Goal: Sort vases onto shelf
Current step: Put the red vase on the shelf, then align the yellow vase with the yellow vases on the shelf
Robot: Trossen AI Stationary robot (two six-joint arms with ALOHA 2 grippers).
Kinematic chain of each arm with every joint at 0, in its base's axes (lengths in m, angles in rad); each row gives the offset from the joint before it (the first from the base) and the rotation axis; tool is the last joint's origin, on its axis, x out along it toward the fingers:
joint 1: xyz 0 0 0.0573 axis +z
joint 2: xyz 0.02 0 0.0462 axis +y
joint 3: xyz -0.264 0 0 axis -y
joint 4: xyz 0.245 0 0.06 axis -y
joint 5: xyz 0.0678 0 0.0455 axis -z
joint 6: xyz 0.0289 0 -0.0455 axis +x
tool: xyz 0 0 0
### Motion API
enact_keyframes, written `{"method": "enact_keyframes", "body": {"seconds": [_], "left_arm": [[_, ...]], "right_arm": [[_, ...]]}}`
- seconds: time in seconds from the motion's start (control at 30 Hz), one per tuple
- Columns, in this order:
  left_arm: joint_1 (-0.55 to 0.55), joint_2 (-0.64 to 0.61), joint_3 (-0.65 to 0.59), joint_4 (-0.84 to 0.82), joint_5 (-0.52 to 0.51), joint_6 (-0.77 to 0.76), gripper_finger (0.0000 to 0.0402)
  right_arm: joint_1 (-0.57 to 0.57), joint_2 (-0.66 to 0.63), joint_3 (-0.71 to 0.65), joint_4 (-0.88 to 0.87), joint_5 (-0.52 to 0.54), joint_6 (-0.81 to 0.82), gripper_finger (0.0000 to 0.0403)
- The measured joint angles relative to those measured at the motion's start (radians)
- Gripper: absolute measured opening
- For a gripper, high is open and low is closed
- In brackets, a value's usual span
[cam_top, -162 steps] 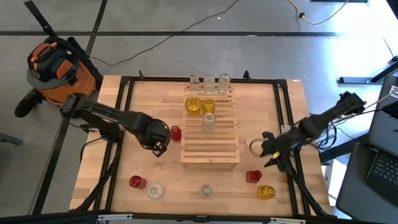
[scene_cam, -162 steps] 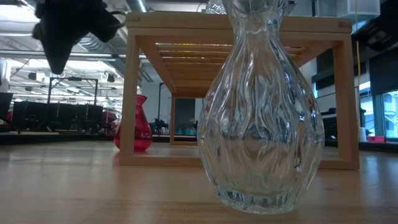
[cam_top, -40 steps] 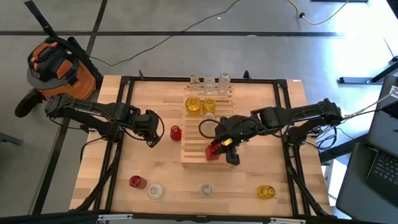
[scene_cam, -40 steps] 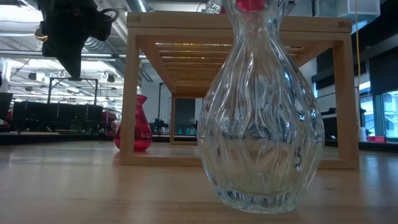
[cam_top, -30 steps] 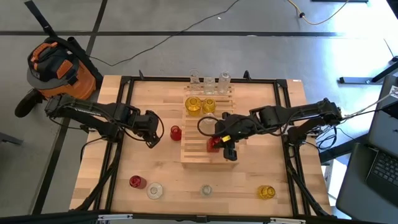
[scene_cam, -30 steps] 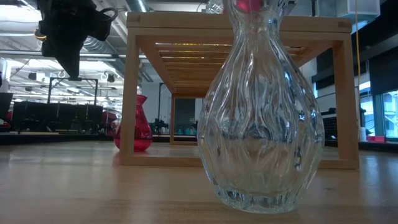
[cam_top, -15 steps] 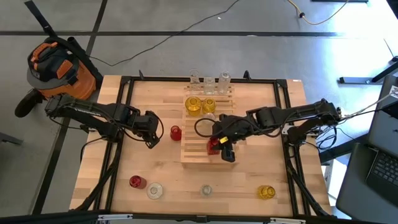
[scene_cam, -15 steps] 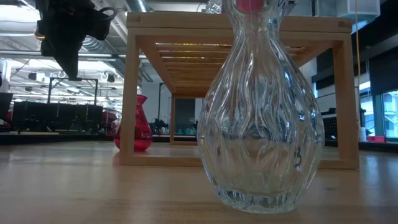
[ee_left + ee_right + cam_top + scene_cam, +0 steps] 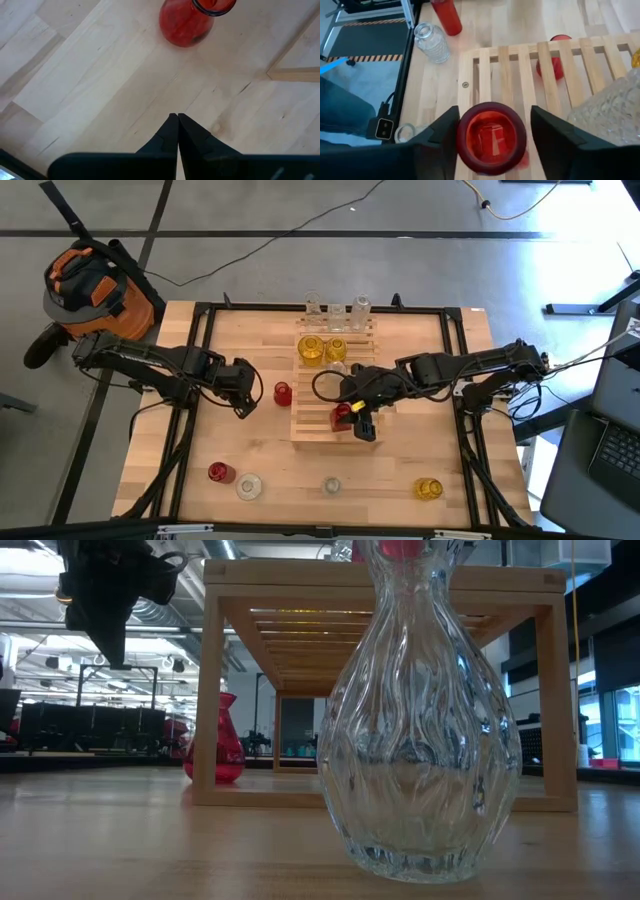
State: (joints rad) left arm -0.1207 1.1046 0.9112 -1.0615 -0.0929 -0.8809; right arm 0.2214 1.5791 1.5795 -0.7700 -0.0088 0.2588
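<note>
Vases of glass stand about on the table point(image 9: 160, 450) and on the shelf point(image 9: 310, 428), which is a light wooden rack of many flat slats near the middle of the table. One red vase point(image 9: 491, 137) sits on the slats near the shelf's front edge. It is see-through, round, with a wide dark-red rim, seen from above. The right tool point(image 9: 357, 416) is spread around it, one dark finger point(image 9: 442, 131) on each side, with a small gap showing, so it is let go and not squeezing. Beside it on the shelf stands a clear ribbed vase point(image 9: 610, 107). Two yellow vases point(image 9: 311, 349) and three small clear ones point(image 9: 337, 310) stand at the shelf's back end. Another red vase point(image 9: 283, 393) stands on the table just beside the shelf's left side. The left tool point(image 9: 244, 404) hangs near it, its fingers point(image 9: 172, 131) pressed together on nothing. Along the table's front edge stand a red vase point(image 9: 219, 472), two clear vases point(image 9: 249, 486) and a yellow vase point(image 9: 428, 489).
</note>
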Motion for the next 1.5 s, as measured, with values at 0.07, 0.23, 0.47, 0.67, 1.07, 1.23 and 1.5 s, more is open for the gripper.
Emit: {"method": "enact_keyframes", "body": {"seconds": [0.07,0.23,0.47,0.67,1.07,1.23,1.5], "left_arm": [[0.000,0.000,0.000,0.000,-0.001,0.001,0.0000],[0.000,0.000,0.000,0.000,-0.001,0.001,0.0000],[0.000,0.000,0.000,0.000,-0.001,0.001,0.0000],[0.000,0.000,0.000,0.000,-0.005,0.015,0.0000],[0.000,0.000,0.000,0.000,-0.019,0.020,0.0000],[0.001,0.000,0.000,0.000,-0.046,0.020,0.0000],[0.001,0.000,0.000,0.000,-0.056,0.020,0.0000]], "right_arm": [[0.000,0.000,0.000,0.000,0.002,0.011,0.0206],[0.001,0.000,0.000,0.010,0.026,0.026,0.0205],[0.001,-0.009,0.000,0.011,0.023,0.035,0.0195],[0.000,-0.080,0.000,0.013,0.030,0.024,0.0195],[0.104,-0.208,-0.011,-0.542,-0.073,0.136,0.0195],[0.296,-0.247,-0.118,-0.570,-0.097,0.284,0.0195],[0.609,-0.314,-0.346,-0.330,-0.062,0.687,0.0195]]}}
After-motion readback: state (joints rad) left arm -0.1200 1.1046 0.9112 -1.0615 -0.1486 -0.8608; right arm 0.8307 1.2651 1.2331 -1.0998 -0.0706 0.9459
